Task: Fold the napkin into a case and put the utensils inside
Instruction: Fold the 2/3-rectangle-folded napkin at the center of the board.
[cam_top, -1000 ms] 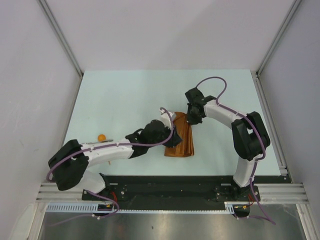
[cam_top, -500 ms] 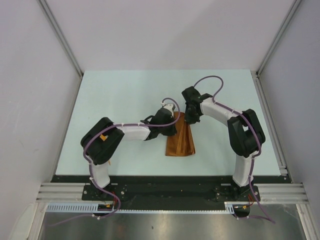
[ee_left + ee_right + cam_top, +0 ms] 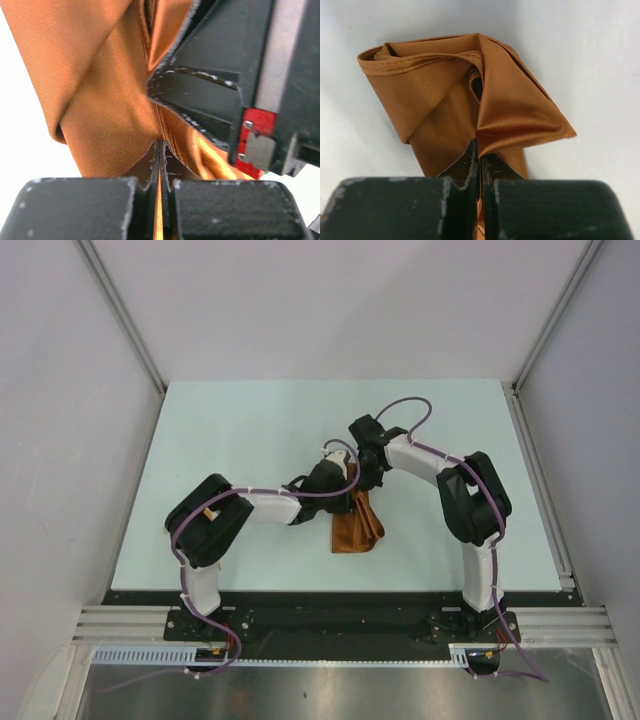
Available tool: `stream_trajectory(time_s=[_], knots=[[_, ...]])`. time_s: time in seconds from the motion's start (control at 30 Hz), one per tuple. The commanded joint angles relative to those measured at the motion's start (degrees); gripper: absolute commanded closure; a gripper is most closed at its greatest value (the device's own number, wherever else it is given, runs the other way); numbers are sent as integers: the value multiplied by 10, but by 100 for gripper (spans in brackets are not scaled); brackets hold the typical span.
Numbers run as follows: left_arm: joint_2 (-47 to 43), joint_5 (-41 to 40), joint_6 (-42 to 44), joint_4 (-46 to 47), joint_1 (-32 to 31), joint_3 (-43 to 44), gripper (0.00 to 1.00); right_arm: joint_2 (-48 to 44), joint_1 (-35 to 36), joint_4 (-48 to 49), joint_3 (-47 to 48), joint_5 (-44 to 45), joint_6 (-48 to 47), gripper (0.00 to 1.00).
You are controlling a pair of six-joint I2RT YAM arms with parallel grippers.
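The rust-orange napkin (image 3: pixel 357 528) lies folded and narrow in the middle of the table, its far end lifted and bunched. My left gripper (image 3: pixel 346 496) is shut on the napkin's middle from the left. My right gripper (image 3: pixel 369 483) is shut on it from the right, close to the left one. In the left wrist view a strip of napkin (image 3: pixel 105 100) runs between the shut gripper (image 3: pixel 160 150), with the right gripper's body (image 3: pixel 225 95) right beside it. In the right wrist view a twisted fold of napkin (image 3: pixel 465 85) is pinched in the gripper (image 3: pixel 480 150). The utensils are hidden.
The pale table (image 3: pixel 240 430) is bounded by metal rails at its left (image 3: pixel 140 480) and right (image 3: pixel 535 470) edges. White walls stand all round. The left arm's elbow (image 3: pixel 205 525) rests low over the near-left part of the table.
The left arm has swung in and its gripper has shut on the napkin's middle. The right gripper has moved left, and the cloth's far end has risen and bunched.
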Motion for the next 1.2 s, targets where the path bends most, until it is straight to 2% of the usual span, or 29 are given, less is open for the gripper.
stream_trajectory(time_s=[0.0, 0.17, 0.23, 0.27, 0.3, 0.4, 0.47, 0.6, 0.73, 0.93, 1.13, 1.17], knots=[[-7, 4, -10, 32, -3, -17, 100, 1, -2, 39, 0, -41, 48, 99], [-46, -3, -3, 9, -3, -24, 97, 9, -10, 57, -7, -51, 43, 97], [-66, -6, -3, -5, -2, -30, 87, 10, -12, 61, -9, -55, 38, 97], [-95, -4, -4, -8, -2, -35, 80, 11, -13, 60, -8, -55, 36, 97], [-109, -10, -4, -8, -1, -47, 68, 13, -14, 60, -7, -56, 34, 97], [-155, -39, 0, -53, 0, -41, 52, 21, -10, 60, -1, -57, 20, 96], [-186, -54, 6, -79, 0, -41, 47, 22, -4, 57, 4, -56, 14, 96], [-179, -30, 12, -93, 2, -17, 5, 25, 0, 54, 3, -53, 19, 95], [-128, -47, 22, -144, -13, 24, 2, 23, 1, 51, 3, -56, 42, 95], [-89, -112, 53, -146, -25, 28, 7, 19, 1, 55, 5, -72, 62, 94], [-44, -131, 56, -143, -24, 33, 18, 28, 2, 64, 0, -97, 70, 94], [-34, -135, 50, -146, -25, 34, 24, 28, 2, 66, -3, -99, 67, 94]])
